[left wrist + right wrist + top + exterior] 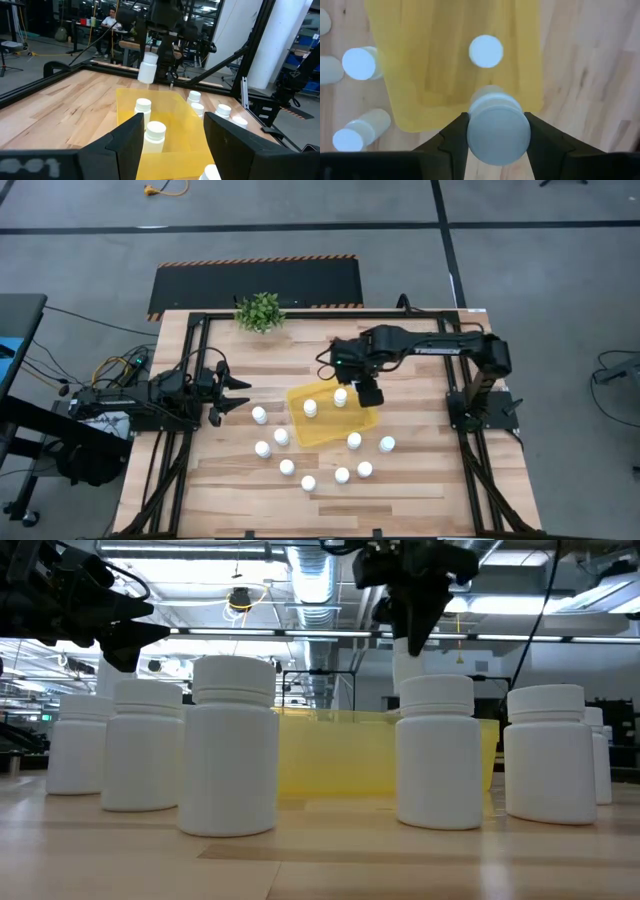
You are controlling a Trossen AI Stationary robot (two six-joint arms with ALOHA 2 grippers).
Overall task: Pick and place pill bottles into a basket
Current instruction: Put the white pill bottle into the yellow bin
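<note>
The yellow basket (330,418) lies mid-table, with two white pill bottles (310,408) standing upright in it. My right gripper (350,391) is shut on another pill bottle (497,127) above the basket's far right part; this bottle also shows in the left wrist view (147,69). Several more bottles (342,474) stand upright on the wood at the basket's left and near sides. My left gripper (238,395) is open and empty, left of the basket, its fingers pointing toward it. My right gripper pinches the bottle's top end (470,131) between its two fingers, one on each side of the cap. The fingers come from above, pointing down. The bottle hangs below them, slightly tilted, lifted clear above the basket floor (150,57).
A small green plant (260,310) stands at the table's far edge. Black frame rails (190,370) run along the left, right and far sides. In the low view, bottles (230,745) stand close in front of the basket (340,755).
</note>
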